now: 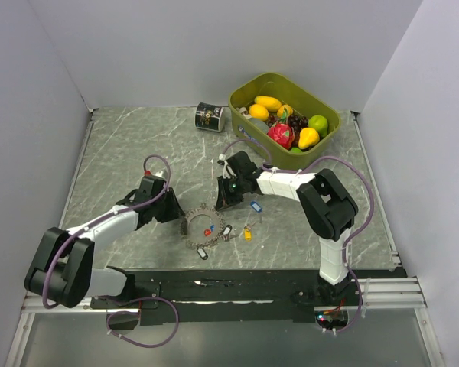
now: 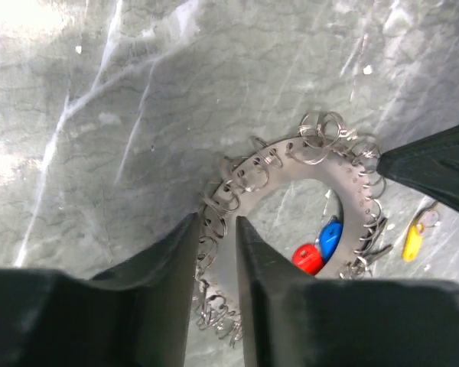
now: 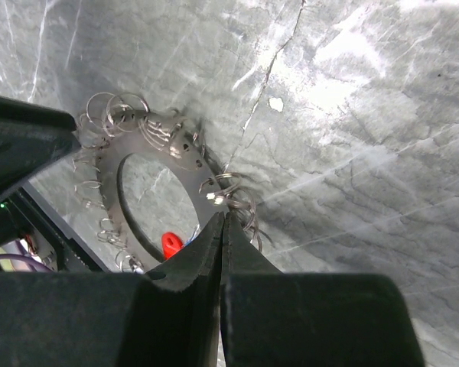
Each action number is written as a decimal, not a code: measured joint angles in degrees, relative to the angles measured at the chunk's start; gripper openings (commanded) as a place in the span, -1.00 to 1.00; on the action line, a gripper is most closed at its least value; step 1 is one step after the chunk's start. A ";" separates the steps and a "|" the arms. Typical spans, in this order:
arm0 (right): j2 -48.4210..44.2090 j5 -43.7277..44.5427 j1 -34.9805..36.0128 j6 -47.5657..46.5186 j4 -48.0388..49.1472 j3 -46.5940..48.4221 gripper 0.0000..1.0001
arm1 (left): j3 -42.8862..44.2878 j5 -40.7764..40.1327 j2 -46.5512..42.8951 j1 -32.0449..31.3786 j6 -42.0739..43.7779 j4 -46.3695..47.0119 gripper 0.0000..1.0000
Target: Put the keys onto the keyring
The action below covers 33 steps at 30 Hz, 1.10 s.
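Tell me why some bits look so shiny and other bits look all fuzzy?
Left wrist view: glare whitens the table at top left; the left fingers, close to the lens, look dark and soft, while the keyring is sharp. Right wrist view: bright patches on the table at upper right, and the right fingers are dark but fairly crisp. Top view: even light, nothing fuzzy.

No text, number or brand can be read anywhere. The small black cylindrical can (image 1: pixel 209 117) lying near the olive-green plastic tub (image 1: pixel 245 86) has a pale printed label, but its letters are too blurred.
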 measured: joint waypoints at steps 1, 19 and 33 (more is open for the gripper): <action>-0.07 0.00 0.00 -0.02 0.00 -0.02 -0.92 | 0.24 -0.07 -0.39 0.00 0.13 -0.46 -0.03; -3.30 2.25 2.36 -2.10 -3.43 0.98 -0.58 | 3.85 -2.10 -4.46 0.00 0.09 -8.07 0.08; -3.28 5.95 8.70 -4.09 -6.71 7.30 0.45 | 7.78 2.93 -6.64 9.88 1.20 -12.66 0.38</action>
